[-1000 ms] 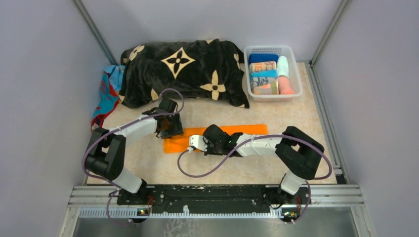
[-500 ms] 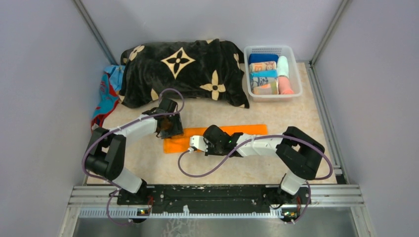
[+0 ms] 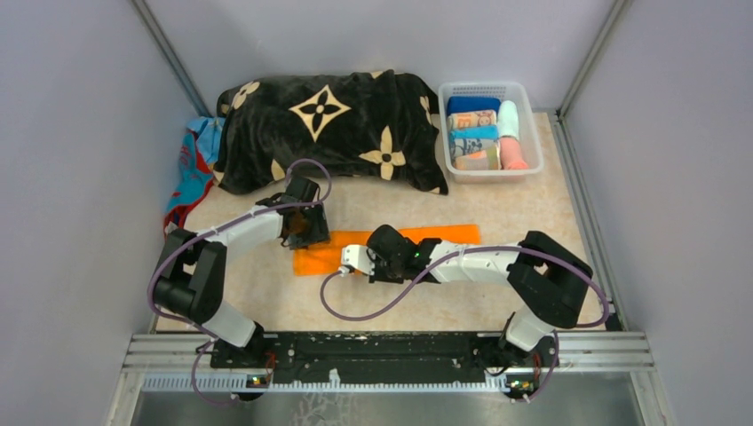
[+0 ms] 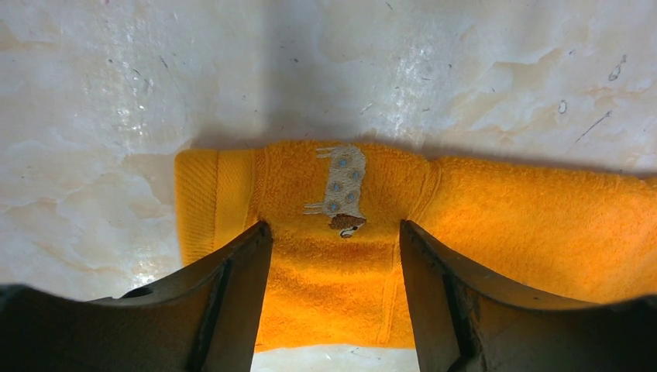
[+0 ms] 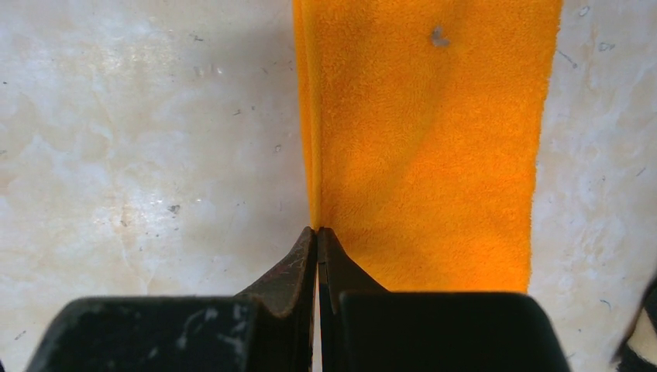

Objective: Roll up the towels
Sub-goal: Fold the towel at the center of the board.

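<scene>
**Surroundings.** Surface: cream, marbled, scuffed.
- Blanket: black with cream flowers, heaped along the far side, well apart from both claws.
- Basket: white, at the far right, just beside the blanket. It holds rolled towels packed side by side.
- Patterned towel: red and turquoise, bunched at the far left. It is partly tucked under the blanket's edge.
- Cable: purple, looping from the right arm across the bare surface nearer the bases than the work area.
- Nothing lies between the claws and the cloth they attend.

**Orange towel**. It lies as a long narrow strip mid-surface, flat, running left to right. The right arm covers its middle in the top view. An embroidered animal motif sits near its left end.

**Left claw**. Fingers apart, set low over the strip's left end. One finger stands on each side of the motif, with cloth showing between them. Whether they touch the cloth cannot be told.

**Right claw**. Fingers together on one long edge of the strip, farther right along it. The edge lifts slightly and runs straight into the tips, while the rest of the strip lies flat beyond.
</scene>
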Robot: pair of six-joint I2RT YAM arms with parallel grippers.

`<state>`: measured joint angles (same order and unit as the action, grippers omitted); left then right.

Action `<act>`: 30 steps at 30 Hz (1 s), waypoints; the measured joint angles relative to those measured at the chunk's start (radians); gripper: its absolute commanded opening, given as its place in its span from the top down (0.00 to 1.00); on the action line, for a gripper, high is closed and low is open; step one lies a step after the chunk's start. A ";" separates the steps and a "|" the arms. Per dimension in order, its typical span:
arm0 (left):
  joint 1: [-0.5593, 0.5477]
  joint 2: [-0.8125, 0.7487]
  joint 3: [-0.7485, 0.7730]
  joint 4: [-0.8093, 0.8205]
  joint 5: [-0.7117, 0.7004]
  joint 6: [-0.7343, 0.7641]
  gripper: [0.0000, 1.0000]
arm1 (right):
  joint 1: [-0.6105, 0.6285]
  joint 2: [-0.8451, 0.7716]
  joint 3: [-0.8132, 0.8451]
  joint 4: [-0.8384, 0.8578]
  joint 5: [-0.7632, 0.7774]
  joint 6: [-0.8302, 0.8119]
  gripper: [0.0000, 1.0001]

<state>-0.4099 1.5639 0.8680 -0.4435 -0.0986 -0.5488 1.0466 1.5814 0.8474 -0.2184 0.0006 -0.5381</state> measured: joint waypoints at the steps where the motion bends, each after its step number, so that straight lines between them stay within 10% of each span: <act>1: 0.000 0.000 0.000 0.000 -0.002 0.000 0.31 | 0.000 0.000 0.000 -0.002 -0.007 0.004 0.92; 7: 0.001 -0.005 -0.001 -0.008 -0.017 0.000 0.29 | 0.000 0.000 0.000 -0.016 -0.033 0.055 0.67; 15: 0.001 -0.097 0.000 -0.077 -0.009 0.010 0.23 | -0.027 -0.137 -0.020 -0.020 -0.032 0.212 0.60; 30: -0.003 -0.176 -0.156 -0.036 0.101 -0.020 0.27 | -0.514 -0.404 -0.249 -0.024 -0.035 0.840 0.50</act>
<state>-0.4126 1.3880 0.7116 -0.4797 0.0029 -0.5686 0.5323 1.1774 0.5980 -0.2424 -0.0349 0.3023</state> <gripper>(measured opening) 0.735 0.496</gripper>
